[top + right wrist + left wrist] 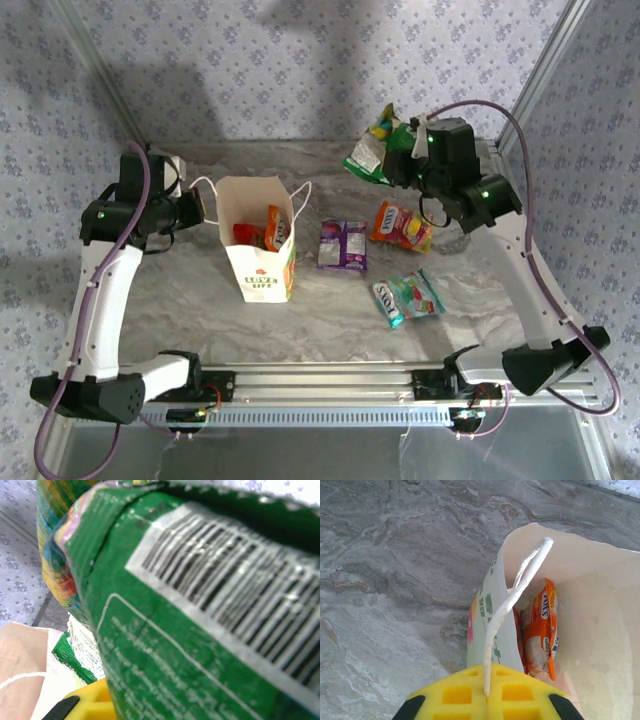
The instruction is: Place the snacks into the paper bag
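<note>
**Bag handle pinched by left hand; green packet held aloft by right**

The paper bag [258, 245] is seen standing upright and open-topped on the marbled worktop [180, 290], left of centre. One white cord handle [512, 602] is pinched between the yellow fingers of the left hand [487, 696], which is closed fully on the cord just beside the bag's left wall. In the overhead view the left hand [203, 207] is placed at the bag's far left corner.

Two snacks are already lodged inside the bag: an orange packet [542, 630] is stood on edge against the inner wall, and a red packet [247, 235] is tucked beside it.

The bright green packet [372, 150] is gripped by the right hand [405, 150], lifted off the worktop at the far right. From the right wrist, the packet's back [200, 630] with its barcode is seen very close, and one yellow finger [90, 702] is glimpsed beneath it.

Three snacks are left lying flat on the worktop to the right of the bag. A purple packet [342, 245] is nearest it. An orange-red packet [400, 225] is farther right. A teal packet [408, 298] is nearer the arm bases. None of the three is touched by another.
</note>
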Controlling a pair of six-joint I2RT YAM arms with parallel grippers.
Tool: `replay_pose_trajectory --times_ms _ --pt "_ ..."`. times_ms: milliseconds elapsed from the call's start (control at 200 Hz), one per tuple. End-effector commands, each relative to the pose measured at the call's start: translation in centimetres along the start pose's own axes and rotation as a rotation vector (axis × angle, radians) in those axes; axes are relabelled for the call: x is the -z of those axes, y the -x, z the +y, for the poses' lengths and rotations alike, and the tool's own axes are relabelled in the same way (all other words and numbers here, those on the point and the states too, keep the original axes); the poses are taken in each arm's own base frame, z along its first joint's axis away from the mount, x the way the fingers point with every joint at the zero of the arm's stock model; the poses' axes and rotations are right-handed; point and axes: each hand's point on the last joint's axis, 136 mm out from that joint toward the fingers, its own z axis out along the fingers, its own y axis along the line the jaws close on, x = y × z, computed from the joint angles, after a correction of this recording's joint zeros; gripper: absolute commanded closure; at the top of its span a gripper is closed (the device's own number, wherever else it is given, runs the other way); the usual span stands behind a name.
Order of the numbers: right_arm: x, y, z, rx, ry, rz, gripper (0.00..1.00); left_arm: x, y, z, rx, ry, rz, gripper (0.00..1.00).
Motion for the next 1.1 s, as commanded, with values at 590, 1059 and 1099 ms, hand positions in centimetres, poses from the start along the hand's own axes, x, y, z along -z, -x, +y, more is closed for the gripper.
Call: replay_pose_trajectory --times_ms 590,1059,1099 --pt "-1.9 6.3 10.3 0.196 0.293 -0.11 0.89 0.7 -2.2 2.9 0.072 0.076 0.026 0.96" --pt "-1.8 5.0 15.9 0.306 0.419 -0.07 0.89 0.5 -2.4 3.5 0.086 0.052 0.005 0.95" --pt "-1.8 4.8 16.3 0.313 0.428 -0.062 0.89 0.5 -2.5 3.5 0.088 0.048 0.007 0.95"
